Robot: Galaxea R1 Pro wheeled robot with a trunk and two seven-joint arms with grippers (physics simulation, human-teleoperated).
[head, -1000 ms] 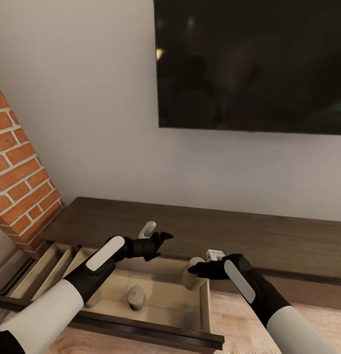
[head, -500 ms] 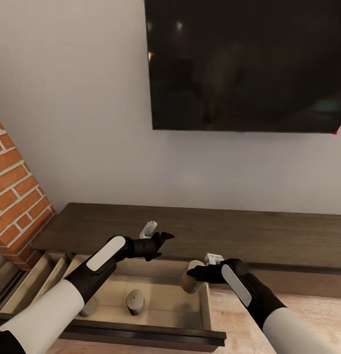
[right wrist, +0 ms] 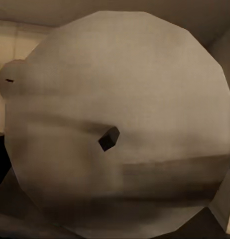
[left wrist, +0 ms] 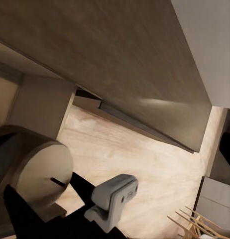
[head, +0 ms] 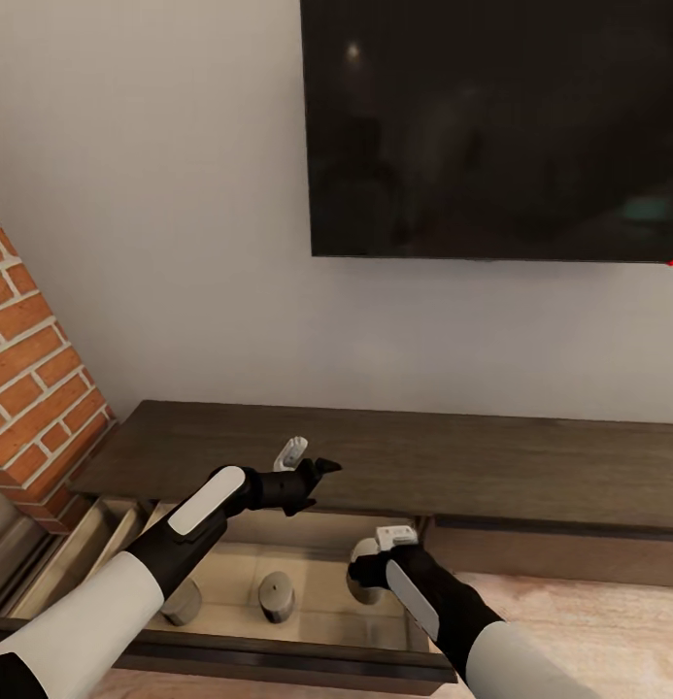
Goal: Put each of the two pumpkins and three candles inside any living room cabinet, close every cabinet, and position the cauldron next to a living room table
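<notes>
Right hand (head: 367, 571) clamped around candle (head: 361, 579)

Two candles (head: 275, 595) upright in the open cabinet (head: 394, 468) drawer

The cabinet (head: 394, 461) runs along the wall below the TV (head: 491, 126), with the brick fireplace (head: 35, 379) at its left end. An open drawer (head: 307, 607) juts out from the cabinet's left part over the floor (head: 588, 621). 2 candles stand inside it: candle 1 (head: 184, 602) to the left, candle 2 (head: 276, 595) near the middle. The right gripper (head: 360, 573) holds candle 3 (head: 363, 571) above the drawer's right side. The left gripper (head: 317, 471) hangs above the drawer's back edge, before the cabinet top.
</notes>
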